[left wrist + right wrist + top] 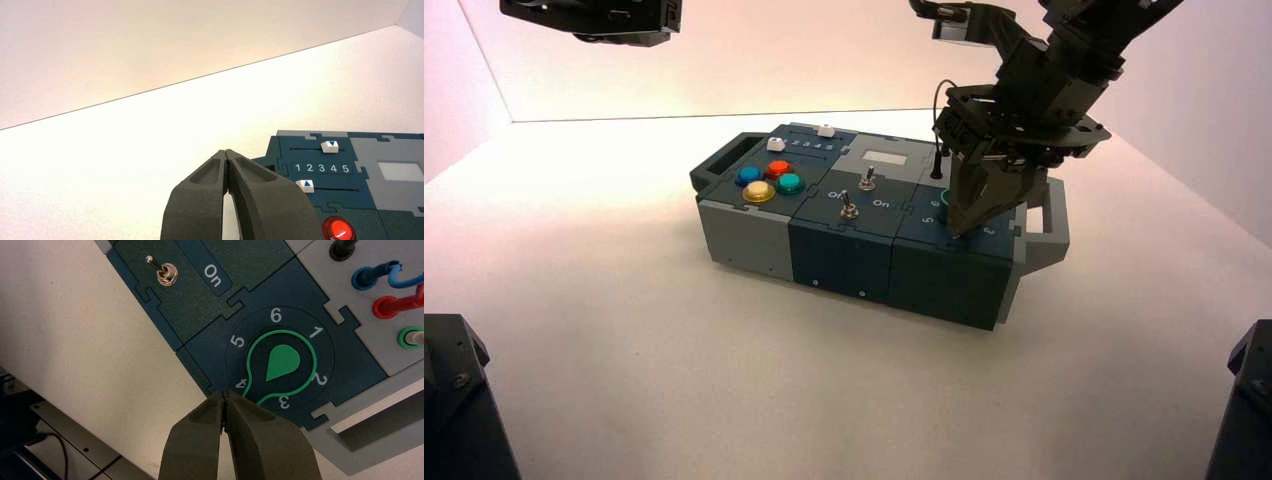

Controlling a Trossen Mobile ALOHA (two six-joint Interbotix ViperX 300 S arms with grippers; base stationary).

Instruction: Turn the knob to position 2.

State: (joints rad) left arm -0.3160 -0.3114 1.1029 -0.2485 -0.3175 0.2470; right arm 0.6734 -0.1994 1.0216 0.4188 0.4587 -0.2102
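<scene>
Bright, diffuse light washes the pale, smooth tabletop (574, 330) nearly white near the back wall in the high and left wrist views; a soft shadow falls below the dark blue and grey plastic box (839, 252).

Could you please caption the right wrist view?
Right claw, shut, over the green-topped rotary knob, its teardrop tip pointing toward the 4.

Behind your bright, pale tabletop (604, 300), you have a plain wall (804, 60) tinted faintly pink, meeting it along a thin dark line.
</scene>
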